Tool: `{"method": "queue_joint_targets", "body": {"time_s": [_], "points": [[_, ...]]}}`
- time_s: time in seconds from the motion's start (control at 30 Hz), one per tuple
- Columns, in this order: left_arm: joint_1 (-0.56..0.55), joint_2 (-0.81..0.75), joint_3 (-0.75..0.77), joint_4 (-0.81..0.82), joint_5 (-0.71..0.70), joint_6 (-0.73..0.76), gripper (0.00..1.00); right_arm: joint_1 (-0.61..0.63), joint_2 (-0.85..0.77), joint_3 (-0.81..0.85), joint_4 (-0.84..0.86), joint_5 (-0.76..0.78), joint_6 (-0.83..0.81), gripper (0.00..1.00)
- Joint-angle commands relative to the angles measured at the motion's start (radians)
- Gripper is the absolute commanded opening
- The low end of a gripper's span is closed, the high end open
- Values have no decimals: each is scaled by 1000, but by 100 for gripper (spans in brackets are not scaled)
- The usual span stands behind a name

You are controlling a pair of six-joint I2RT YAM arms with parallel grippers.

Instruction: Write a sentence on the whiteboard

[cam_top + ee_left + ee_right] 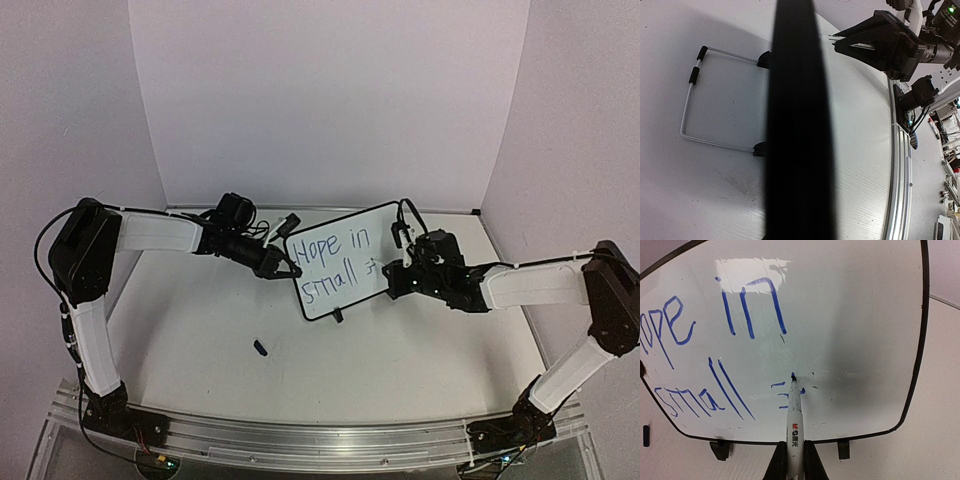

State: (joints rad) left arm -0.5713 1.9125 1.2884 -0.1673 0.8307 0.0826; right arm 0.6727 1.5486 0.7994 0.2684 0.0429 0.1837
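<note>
The whiteboard (345, 275) stands tilted at the table's middle. Its blue sentence (335, 262) reads "Hope in" over "small", followed by a few short strokes. My left gripper (286, 268) is shut on the board's left edge, which fills the left wrist view as a wide black band (800, 125). My right gripper (795, 452) is shut on a white marker (795, 422). The marker's blue tip touches the whiteboard (860, 315) just above the short strokes right of "small" (700, 395).
A small black marker cap (260, 348) lies on the table in front of the board. A wire stand (686, 107) props the board from behind. The right arm (900, 45) shows beyond the board's edge. An aluminium rail (320, 435) runs along the near edge.
</note>
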Motion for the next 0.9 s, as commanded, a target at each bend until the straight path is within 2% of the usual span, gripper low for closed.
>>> {"method": "queue_joint_targets", "body": {"time_s": [0.0,0.5,0.87], "points": [[-24,10,26,-43,8,15,0,-4,13,19,14,3,1,0],[-24,13,26,-43,8,15,0,-4,4,-72,26,5,58,0],[-24,11,26,-43,8,15,0,-4,-24,-30,-13,82,24,0]]}}
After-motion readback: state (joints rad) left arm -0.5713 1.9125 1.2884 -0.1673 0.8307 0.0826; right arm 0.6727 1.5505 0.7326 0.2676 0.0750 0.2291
